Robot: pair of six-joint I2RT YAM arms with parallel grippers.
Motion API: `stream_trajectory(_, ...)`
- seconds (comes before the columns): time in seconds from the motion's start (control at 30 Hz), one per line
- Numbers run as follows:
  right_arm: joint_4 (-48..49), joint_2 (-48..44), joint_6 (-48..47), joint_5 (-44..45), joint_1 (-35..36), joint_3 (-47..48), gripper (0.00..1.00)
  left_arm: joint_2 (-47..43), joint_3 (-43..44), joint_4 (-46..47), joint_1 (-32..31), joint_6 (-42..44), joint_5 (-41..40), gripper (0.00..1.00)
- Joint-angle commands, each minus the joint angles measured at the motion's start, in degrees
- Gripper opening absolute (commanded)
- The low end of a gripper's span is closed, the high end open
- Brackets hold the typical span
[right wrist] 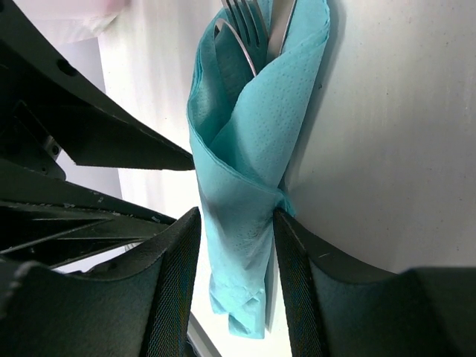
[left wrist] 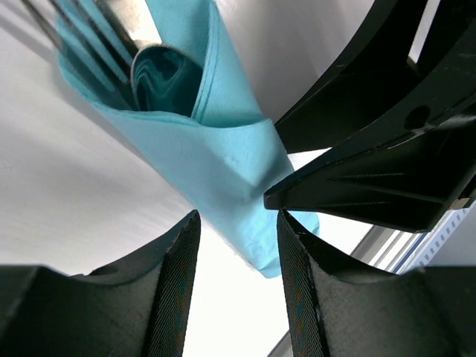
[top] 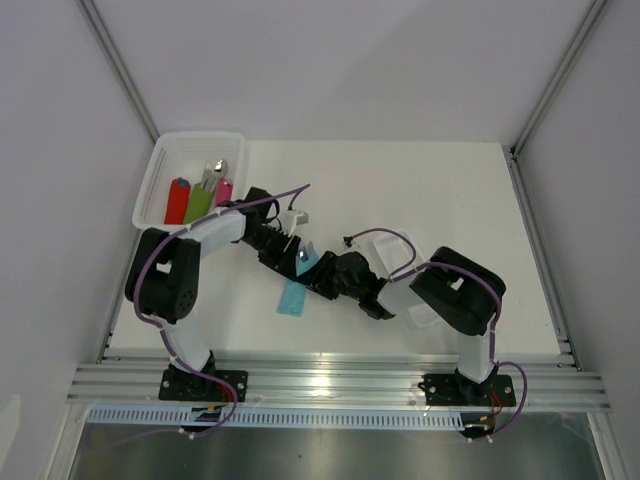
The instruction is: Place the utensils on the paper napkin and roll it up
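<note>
The teal paper napkin (top: 293, 298) lies on the white table, wrapped into a loose roll around the utensils. Fork tines (right wrist: 249, 18) and a spoon bowl (left wrist: 167, 74) poke out of the roll's open top. In the left wrist view the napkin (left wrist: 223, 163) ends just beyond my left gripper (left wrist: 236, 219), whose jaws stand apart without touching it. My right gripper (right wrist: 236, 216) straddles the napkin (right wrist: 245, 186) near its lower end; one pad (right wrist: 294, 253) touches the paper and a gap shows at the other. The two grippers (top: 296, 258) (top: 318, 280) meet head-on over the roll.
A white bin (top: 160, 170) at the table's far left corner holds red (top: 177, 200), green (top: 198, 203) and pink (top: 224, 190) rolled napkins with cutlery tips showing. The right gripper's black body (left wrist: 387, 149) fills the right side of the left wrist view. A metal rail (top: 330, 380) runs along the near edge.
</note>
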Motion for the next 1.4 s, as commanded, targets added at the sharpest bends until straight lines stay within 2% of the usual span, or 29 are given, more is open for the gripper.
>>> stream_trajectory(0.0, -13.88, 5.25, -2.66, 2.97, -0.09, -2.76, 0.49, 0.31, -0.43, -0.45, 1.54, 0.84, -0.18, 0.49)
stream_trajectory(0.3, -12.74, 8.67, -2.49, 1.22, -0.53, -1.09, 0.48, 5.23, 2.81, -0.89, 1.63, -0.74, 1.66, 0.47)
stream_trajectory(0.5, -10.02, 11.05, -1.25, -1.24, -2.02, -0.82, 0.23, 2.87, 1.33, 0.26, 1.63, -0.57, 1.67, 0.47)
stream_trajectory(0.77, -8.00, 9.65, -5.20, -1.94, -2.37, -0.38, 0.08, -3.72, -0.78, -1.67, 3.56, 2.42, 0.44, 0.48)
stream_trajectory(0.83, -5.98, 8.95, -6.26, -3.00, -2.46, -0.47, 0.00, -6.61, -1.92, -1.94, 4.26, 3.56, -0.26, 0.48)
stream_trajectory(1.0, 0.17, 7.19, -9.16, -5.98, -2.90, -0.73, 0.00, -12.60, -4.56, -4.48, 7.07, 5.32, 0.35, 0.49)
stream_trajectory(1.17, 0.88, 4.82, -10.48, -7.92, -2.81, 0.41, 0.00, -18.57, -7.11, -5.28, 9.18, 6.64, -0.80, 0.50)
stream_trajectory(1.37, 0.80, 2.53, -12.42, -9.24, -2.73, 1.90, 0.00, -21.22, -8.08, -6.07, 12.17, 7.34, -0.27, 0.50)
